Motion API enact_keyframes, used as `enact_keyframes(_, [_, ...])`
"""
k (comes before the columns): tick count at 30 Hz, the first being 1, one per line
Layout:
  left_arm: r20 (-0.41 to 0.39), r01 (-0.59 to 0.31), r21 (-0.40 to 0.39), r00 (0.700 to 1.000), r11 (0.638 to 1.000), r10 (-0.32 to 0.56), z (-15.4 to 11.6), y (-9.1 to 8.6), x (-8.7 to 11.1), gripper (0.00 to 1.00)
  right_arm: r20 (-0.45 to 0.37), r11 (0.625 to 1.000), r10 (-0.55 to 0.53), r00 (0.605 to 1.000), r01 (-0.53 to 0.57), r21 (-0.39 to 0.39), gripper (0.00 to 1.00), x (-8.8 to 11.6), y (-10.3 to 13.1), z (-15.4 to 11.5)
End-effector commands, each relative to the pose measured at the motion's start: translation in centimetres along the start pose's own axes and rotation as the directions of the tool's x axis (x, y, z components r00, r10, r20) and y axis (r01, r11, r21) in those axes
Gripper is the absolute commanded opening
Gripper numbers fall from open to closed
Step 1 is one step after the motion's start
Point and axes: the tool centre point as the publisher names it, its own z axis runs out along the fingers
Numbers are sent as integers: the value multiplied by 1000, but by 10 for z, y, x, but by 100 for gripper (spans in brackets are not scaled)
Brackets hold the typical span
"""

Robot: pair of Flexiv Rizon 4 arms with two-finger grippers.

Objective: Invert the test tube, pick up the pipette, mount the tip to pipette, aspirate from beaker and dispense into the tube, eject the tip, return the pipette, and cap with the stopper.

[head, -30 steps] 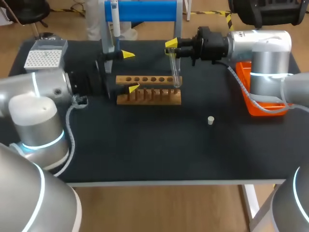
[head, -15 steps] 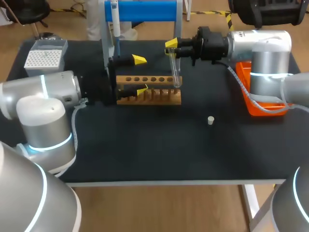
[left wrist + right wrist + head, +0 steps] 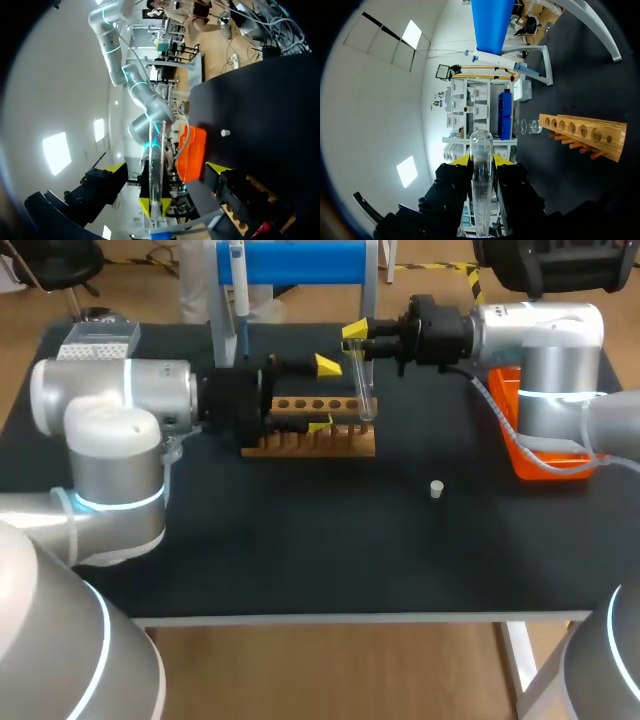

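Observation:
My right gripper is shut on a clear glass test tube, which is held about level well above the right end of the wooden rack. In the right wrist view the tube stands between the fingers of that gripper, rounded end away from it. My left gripper is open wide over the rack, just left of the tube and apart from it. The left wrist view shows the tube ahead of that gripper, between its spread fingers. The pipette hangs on the blue stand. A white stopper lies on the table.
An orange bin sits at the table's right edge under my right arm. The tip box stands at the back left, partly behind my left arm. A glass beaker stands beyond the rack.
My left arm has swung to the right across the rack, bringing its open gripper up beside the tube. The right arm and the tube have kept still.

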Motion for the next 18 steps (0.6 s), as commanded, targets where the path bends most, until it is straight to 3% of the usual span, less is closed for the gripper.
enact_keyframes(1, [57,-46,18,997,999,45,9,0,3,100,3,1000,0,1000,0,1,0,1,0,-1])
enact_keyframes(9, [94,-123,60,989,991,117,22,-8,-7,100,3,1000,0,1000,0,1,0,1,0,-1])
enact_keyframes(18, [109,-23,52,994,998,17,33,-10,-26,100,3,1000,0,1000,0,1,0,1,0,-1])
